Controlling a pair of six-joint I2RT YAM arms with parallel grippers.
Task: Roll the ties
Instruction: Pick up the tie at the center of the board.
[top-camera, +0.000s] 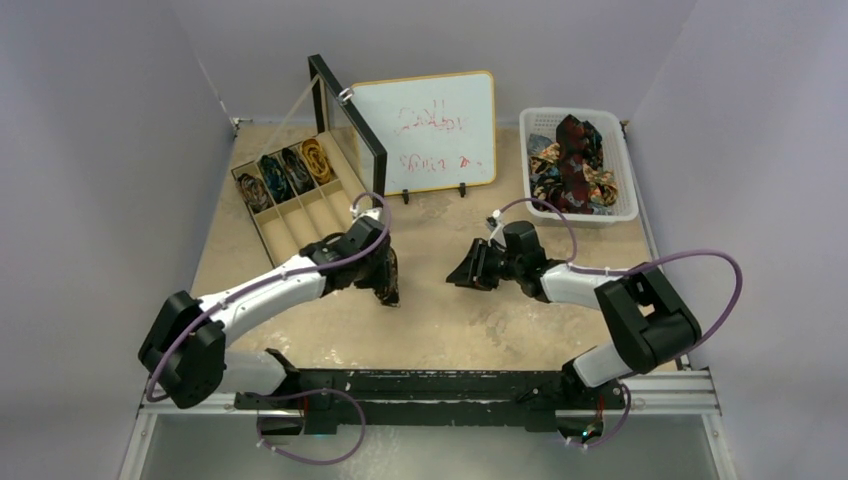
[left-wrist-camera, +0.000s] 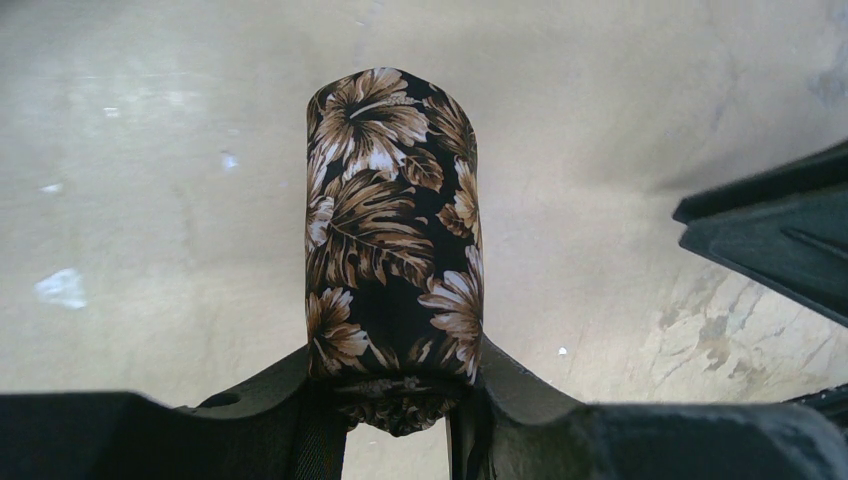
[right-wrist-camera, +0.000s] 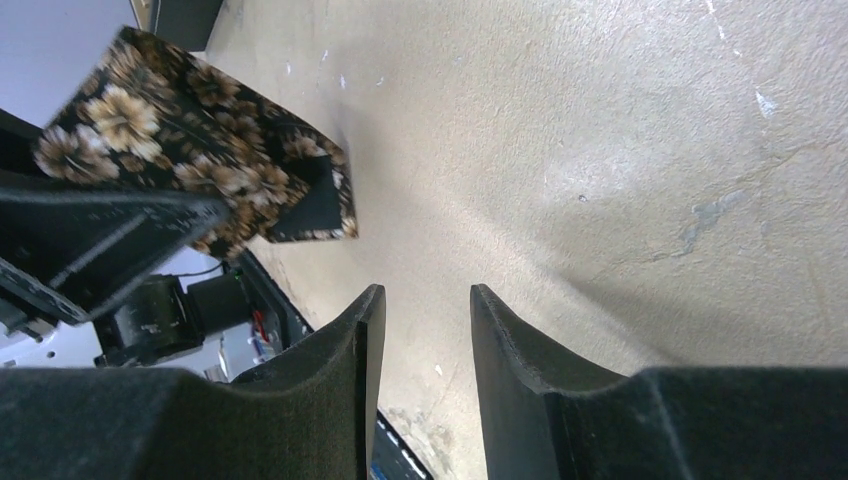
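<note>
Pinching a rolled tie (left-wrist-camera: 390, 230) near the middle of the table (top-camera: 440, 325) in the left gripper (left-wrist-camera: 400, 405), holding the right gripper (right-wrist-camera: 427, 300) part open and empty nearby, risking the coil unwinding through any slackening of grip.

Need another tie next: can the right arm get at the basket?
Probably yes: the right hand is open and empty, and the open-topped basket stands on that arm's side, nothing between them.

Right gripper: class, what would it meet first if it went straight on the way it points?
Probably the bare table; the right gripper seems aimed just past the floral tie.
</note>
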